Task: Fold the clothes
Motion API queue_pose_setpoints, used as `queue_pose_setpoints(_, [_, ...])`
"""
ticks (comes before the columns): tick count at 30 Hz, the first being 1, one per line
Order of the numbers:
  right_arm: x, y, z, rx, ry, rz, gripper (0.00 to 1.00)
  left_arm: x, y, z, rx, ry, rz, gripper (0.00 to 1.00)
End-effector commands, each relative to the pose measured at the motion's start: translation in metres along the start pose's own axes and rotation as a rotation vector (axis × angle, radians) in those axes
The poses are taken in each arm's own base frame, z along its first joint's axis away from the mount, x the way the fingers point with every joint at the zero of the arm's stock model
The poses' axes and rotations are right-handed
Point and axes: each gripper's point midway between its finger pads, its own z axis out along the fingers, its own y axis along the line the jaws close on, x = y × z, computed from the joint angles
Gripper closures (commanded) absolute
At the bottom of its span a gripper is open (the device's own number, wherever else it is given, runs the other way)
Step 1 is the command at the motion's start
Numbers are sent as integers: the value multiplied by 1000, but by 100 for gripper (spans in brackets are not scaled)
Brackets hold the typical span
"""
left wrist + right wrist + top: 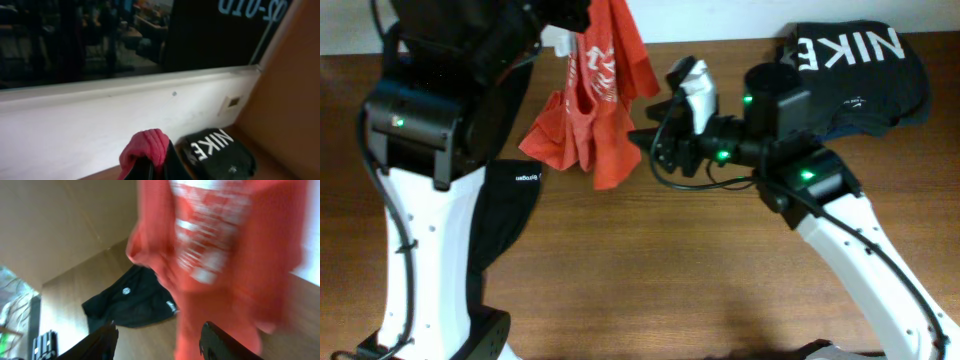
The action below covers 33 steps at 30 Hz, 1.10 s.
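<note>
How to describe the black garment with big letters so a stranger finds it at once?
On the table, look to the far edge on the robot's right. A folded black garment lies there, behind the right arm. Only it bears large white NIKE letters; the other black garment, by the left arm, shows a small logo.

Overhead, the camera looks down on the table from well above. The left wrist camera, held high, faces the white wall and dark window. The right wrist camera, tilted toward the table, sits close on the red T-shirt, seen in all 3 views.
</note>
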Motion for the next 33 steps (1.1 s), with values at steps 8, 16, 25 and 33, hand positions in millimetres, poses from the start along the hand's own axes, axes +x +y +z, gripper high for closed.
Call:
queue_pose_setpoints(8, [9,-5,40,185,26,-51,40,41,-14,49,35,95,-13,99])
queue_pose_setpoints(16, [17,-48,45,469,40,-50,40,49,-23,49,44,121,-30,99])
queue_pose_setpoints(25, [-6,-49,21,550,-28,-68,39,58,1,48,-93,149,-18,99])
queue_pose_setpoints(33, [-3,-56,19,586,-16,-64,36,63,4,46,-113,169,-18,99])
